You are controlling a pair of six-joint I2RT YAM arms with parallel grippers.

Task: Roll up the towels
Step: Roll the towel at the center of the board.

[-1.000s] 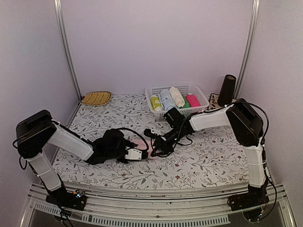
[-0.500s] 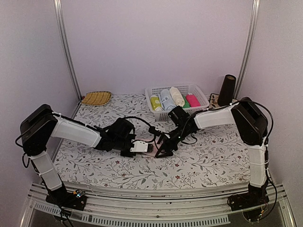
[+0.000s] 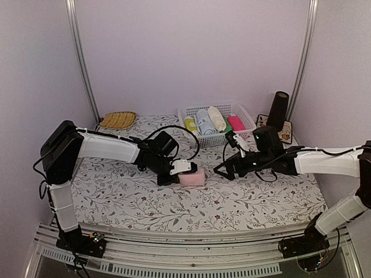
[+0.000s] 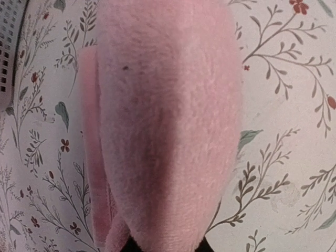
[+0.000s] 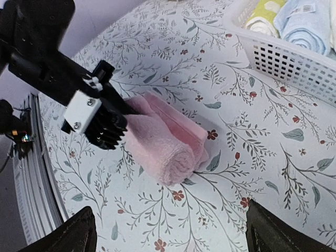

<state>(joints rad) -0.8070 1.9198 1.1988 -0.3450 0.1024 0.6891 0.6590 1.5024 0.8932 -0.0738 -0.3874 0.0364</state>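
Table: I see a flower-print cloth over the table [image 3: 243, 200], with pale lilac walls behind it.
Change: a second ago both grippers were bunched together mid-table. Now the right arm has swung out to the right, and the left arm has stretched further toward the middle.
Right gripper: the right gripper [image 3: 223, 171] has its jaws spread wide with nothing between them. It sits well apart from the roll and points back at it.
Left gripper: the left gripper [image 3: 181, 172] is clamped on the left end of the pink towel [image 3: 193, 178].
Pink towel: it is rolled and lies on the cloth near the middle, in front of the basket [image 3: 248, 120]. My left wrist view is filled with pink pile.
Cream towel: I see the cream towel [image 3: 216, 117] rolled in the basket among other rolls.
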